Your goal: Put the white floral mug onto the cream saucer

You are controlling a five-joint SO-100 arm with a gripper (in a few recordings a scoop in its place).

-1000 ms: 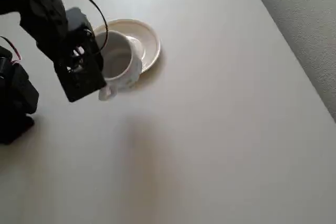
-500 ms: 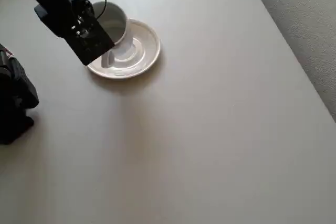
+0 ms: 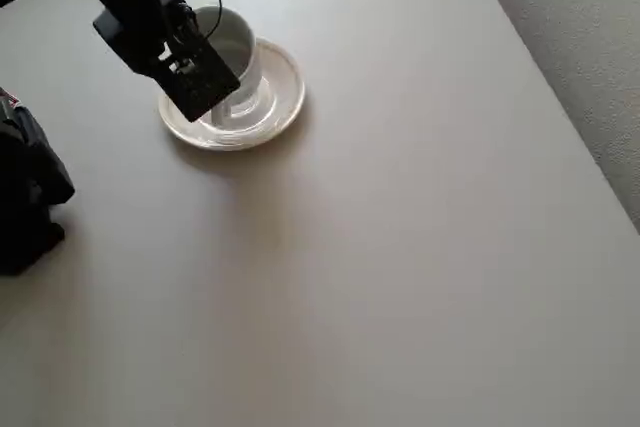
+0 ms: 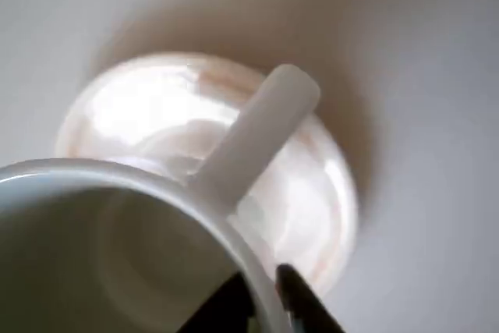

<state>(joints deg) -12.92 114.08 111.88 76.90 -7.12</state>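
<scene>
White floral mug (image 3: 232,47), its rim clamped by the hand (image 3: 205,87), sits over the cream saucer (image 3: 283,97), bare table (image 3: 420,247) beyond.

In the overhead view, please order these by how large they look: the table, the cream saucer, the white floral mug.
1. Table
2. Cream saucer
3. White floral mug, partly hidden by the gripper; held nearer the camera, yet it looks smaller.

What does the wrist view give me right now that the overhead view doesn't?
Wrist view alone: the claw pinching the wall of the white floral mug at its rim, one finger inside and one outside, and the handle jutting out above the cream saucer. Overhead view alone: the arm's black body, the bare table, and the whole saucer outline with the mug over its upper-left part. Both show the mug held over the saucer.
</scene>
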